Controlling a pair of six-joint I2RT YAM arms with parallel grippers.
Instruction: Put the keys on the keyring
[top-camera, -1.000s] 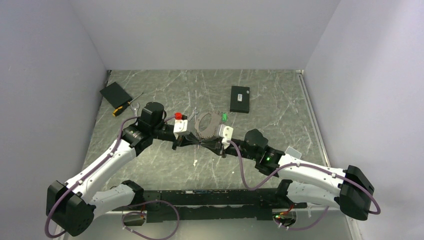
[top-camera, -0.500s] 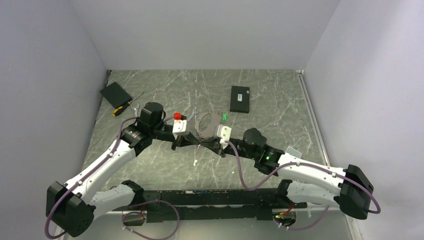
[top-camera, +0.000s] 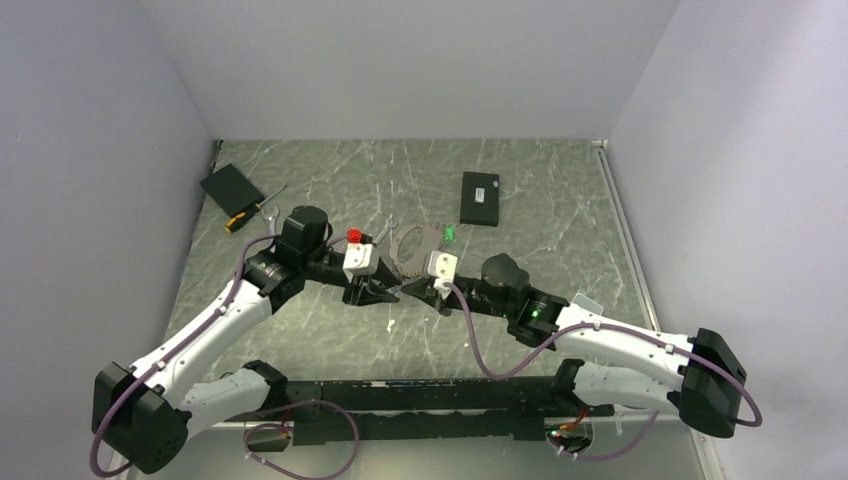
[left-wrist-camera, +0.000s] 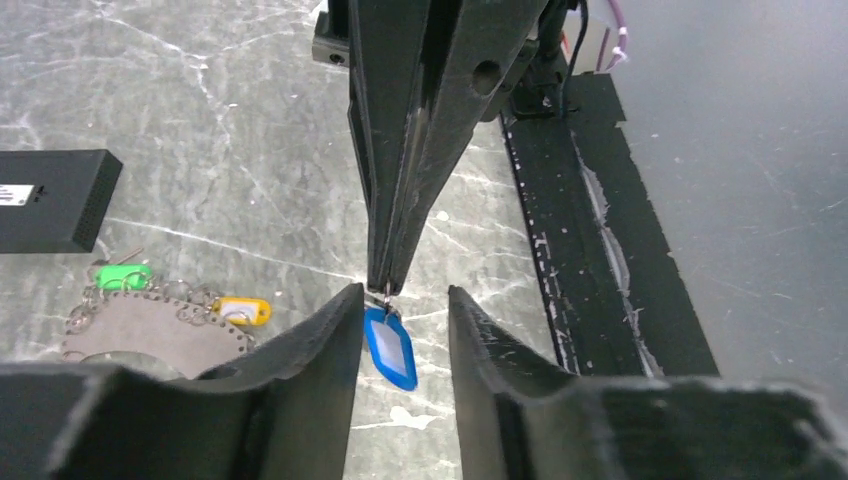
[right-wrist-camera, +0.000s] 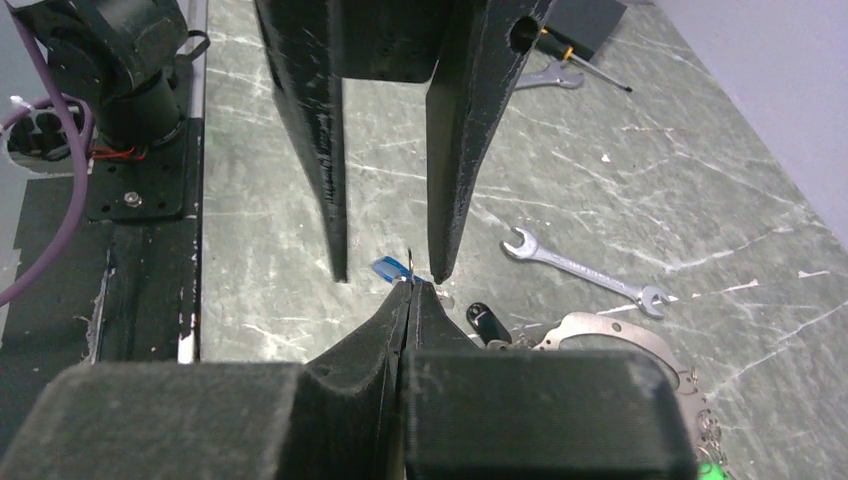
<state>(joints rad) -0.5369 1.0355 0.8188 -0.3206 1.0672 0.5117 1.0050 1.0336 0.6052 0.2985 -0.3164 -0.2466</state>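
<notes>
Two arms meet over worktop (top-camera: 330, 190). Keyring (left-wrist-camera: 150, 325) lies flat on worktop near both claws. Left claw (left-wrist-camera: 403, 292) open, fingers either side of blue-headed key (left-wrist-camera: 390, 345). Right claw (right-wrist-camera: 408, 290) closed, pinching key's small metal loop; key hangs at its tip.

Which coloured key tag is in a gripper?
The blue tag, hanging from the right gripper's shut tips; the green tag and the yellow tag lie on the table.
</notes>
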